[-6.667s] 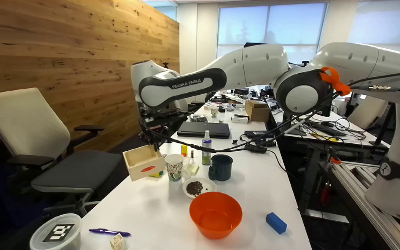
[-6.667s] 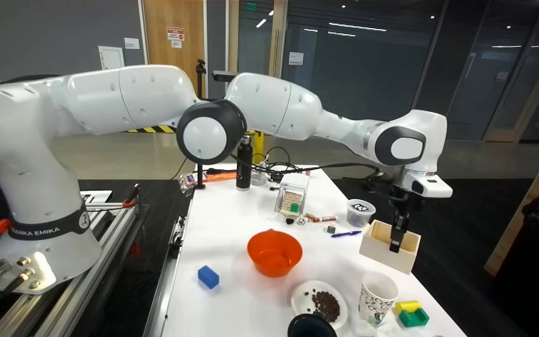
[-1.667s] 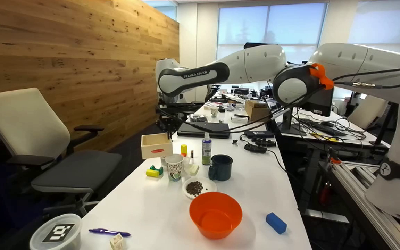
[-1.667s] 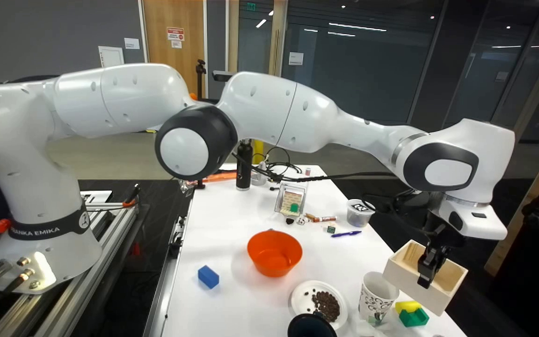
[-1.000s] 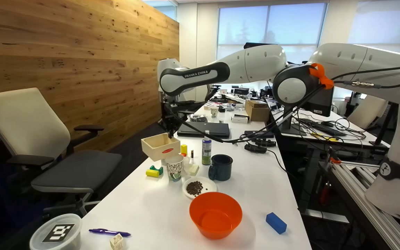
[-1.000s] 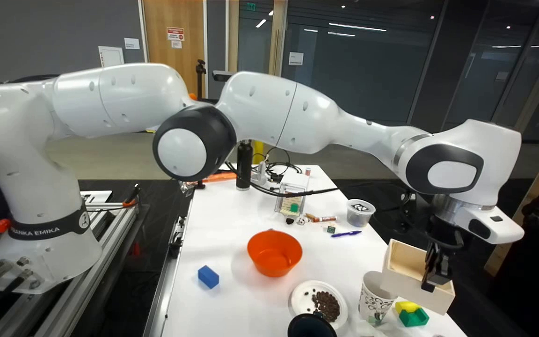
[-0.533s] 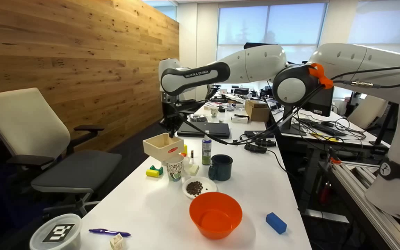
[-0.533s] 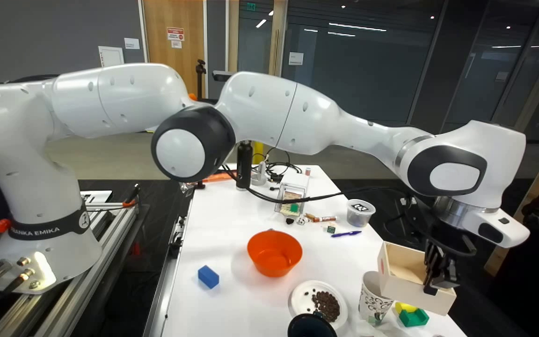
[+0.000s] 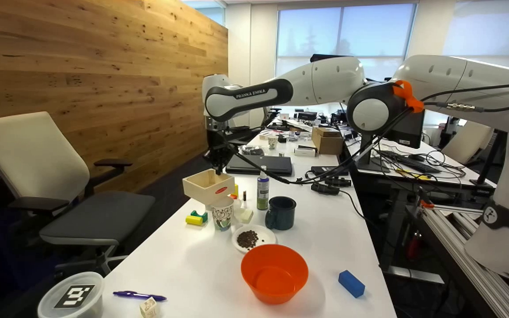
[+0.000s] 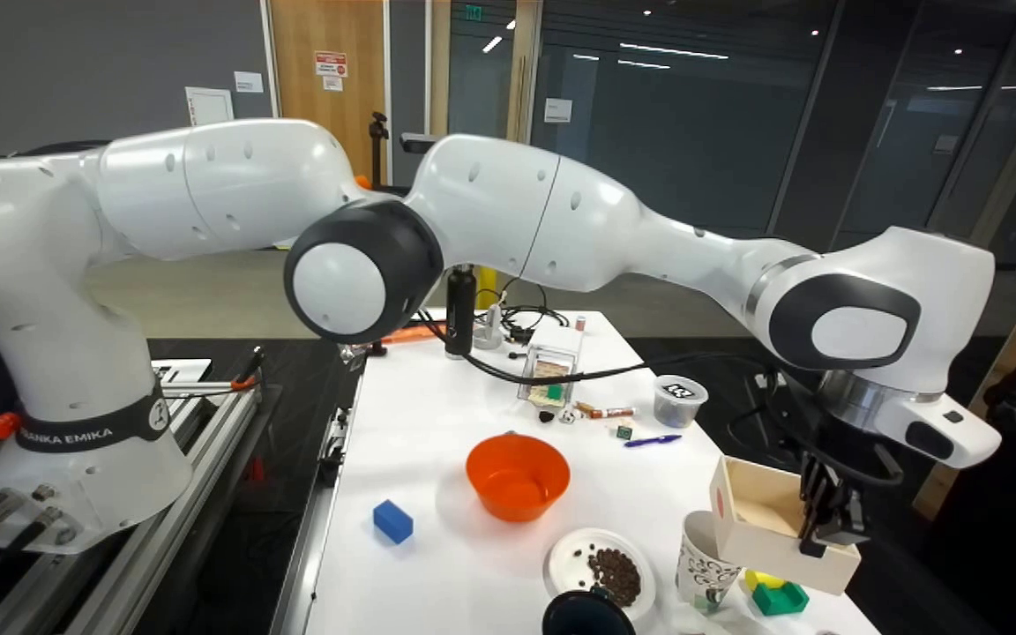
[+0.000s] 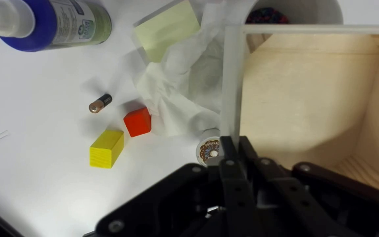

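While my hand (image 11: 237,143), nearly closed, pinches one wall of the wooden box (image 10: 764,547), the box hangs just beside the paper cup (image 10: 704,569); I advise firm pressure and full clearance from it.

One wooden box (image 9: 205,192), one bowl (image 9: 274,289)

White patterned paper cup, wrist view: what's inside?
Inside the cup, a dark, multicoloured mass, unidentifiable; the rest is covered by the pale wooden box or out of frame.
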`<state>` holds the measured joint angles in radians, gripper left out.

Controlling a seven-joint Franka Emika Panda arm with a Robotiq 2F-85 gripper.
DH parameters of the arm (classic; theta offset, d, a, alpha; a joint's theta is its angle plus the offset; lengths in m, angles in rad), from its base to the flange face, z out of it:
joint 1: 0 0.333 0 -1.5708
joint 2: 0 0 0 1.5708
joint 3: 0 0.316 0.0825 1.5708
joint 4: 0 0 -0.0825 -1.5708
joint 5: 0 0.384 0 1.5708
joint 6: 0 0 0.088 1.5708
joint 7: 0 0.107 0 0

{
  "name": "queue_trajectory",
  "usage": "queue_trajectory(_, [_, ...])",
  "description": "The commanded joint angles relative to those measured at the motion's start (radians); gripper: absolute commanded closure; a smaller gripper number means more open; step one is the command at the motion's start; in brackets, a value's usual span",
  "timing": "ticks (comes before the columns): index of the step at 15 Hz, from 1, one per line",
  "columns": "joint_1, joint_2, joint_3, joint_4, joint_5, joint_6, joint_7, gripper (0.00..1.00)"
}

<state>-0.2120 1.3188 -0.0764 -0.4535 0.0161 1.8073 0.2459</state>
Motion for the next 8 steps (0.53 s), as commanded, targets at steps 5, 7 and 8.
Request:
queue_trajectory(5, [0.026,0.023,0.002,0.018,-0.025,-0.013,-0.159,0.98])
queue_trajectory(7, [0.023,0.019,0.0,0.017,-0.025,-0.014,-0.184,0.98])
queue_trajectory(8, [0.018,0.016,0.002,0.012,-0.023,-0.014,-0.195,0.98])
